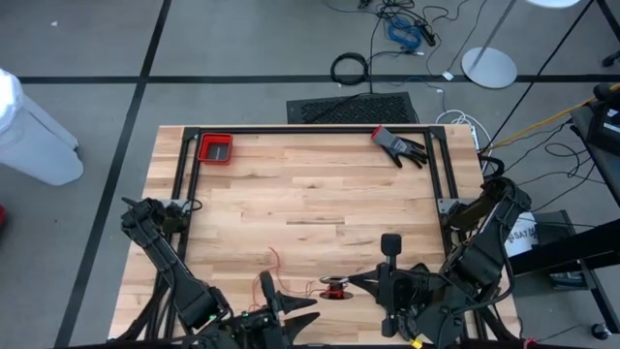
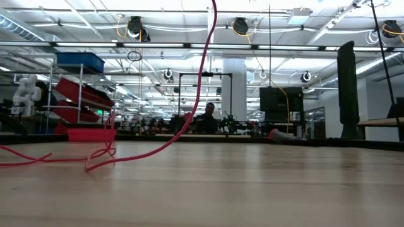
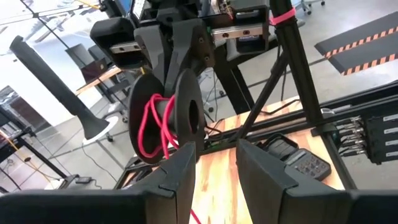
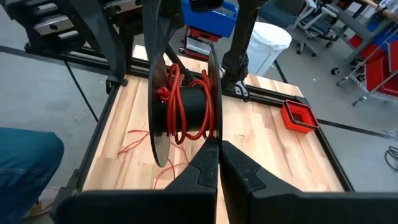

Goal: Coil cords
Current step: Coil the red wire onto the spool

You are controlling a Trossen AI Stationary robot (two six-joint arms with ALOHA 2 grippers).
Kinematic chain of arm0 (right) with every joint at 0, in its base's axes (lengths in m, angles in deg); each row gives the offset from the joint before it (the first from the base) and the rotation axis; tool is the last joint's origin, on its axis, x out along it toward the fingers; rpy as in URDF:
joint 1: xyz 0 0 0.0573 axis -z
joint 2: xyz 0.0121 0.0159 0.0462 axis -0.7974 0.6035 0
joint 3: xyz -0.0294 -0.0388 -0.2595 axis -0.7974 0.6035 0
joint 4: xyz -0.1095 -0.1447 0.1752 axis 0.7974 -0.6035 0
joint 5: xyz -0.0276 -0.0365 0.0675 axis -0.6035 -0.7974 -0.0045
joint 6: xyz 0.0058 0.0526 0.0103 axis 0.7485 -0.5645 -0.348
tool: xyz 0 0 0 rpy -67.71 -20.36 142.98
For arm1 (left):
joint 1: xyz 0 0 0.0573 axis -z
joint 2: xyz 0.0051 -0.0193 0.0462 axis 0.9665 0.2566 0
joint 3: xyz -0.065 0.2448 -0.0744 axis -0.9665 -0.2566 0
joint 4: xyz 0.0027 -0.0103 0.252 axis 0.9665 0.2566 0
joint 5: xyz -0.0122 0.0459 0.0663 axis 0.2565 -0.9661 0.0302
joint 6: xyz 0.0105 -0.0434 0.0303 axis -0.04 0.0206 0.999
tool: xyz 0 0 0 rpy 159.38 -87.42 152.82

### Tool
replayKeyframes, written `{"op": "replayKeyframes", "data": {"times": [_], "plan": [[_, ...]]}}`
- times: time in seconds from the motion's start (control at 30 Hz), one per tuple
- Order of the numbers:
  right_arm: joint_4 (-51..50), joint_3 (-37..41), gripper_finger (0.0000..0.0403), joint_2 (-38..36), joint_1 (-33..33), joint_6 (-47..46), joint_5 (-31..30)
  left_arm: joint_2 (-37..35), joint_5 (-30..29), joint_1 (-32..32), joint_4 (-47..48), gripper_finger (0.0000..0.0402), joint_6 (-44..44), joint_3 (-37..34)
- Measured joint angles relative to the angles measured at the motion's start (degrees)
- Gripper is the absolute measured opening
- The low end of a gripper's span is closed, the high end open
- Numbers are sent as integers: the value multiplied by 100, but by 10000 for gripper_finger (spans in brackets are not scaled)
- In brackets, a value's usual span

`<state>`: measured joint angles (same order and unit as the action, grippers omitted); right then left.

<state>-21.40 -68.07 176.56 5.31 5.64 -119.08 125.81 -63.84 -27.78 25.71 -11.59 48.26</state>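
On the wooden worktop, the red cord trails from a black spool; right claw clamps the spool's rim, left claw stands open; the only writing legible is "SAT".

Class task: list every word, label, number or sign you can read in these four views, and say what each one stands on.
"SAT": start of a word on a white label beside the right arm, off the table; the rest is hidden.
Black keypad-like box: markings too small to read.
Spool, red tray, glove: no text visible.
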Motion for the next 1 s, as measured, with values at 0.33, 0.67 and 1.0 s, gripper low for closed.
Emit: {"op": "replayKeyframes", "data": {"times": [0.33, 0.67, 1.0], "plan": [[41, 2, 0, 2, 0, 0, 8, 0, 7, -78, -1, 123, 23, -2], [21, 11, 0, 37, 20, 2, 11, 0, 194, -171, 3, 123, -21, -2], [24, 11, 0, 42, 37, 1, 33, 0, 194, -173, -2, 123, -17, -2]]}}
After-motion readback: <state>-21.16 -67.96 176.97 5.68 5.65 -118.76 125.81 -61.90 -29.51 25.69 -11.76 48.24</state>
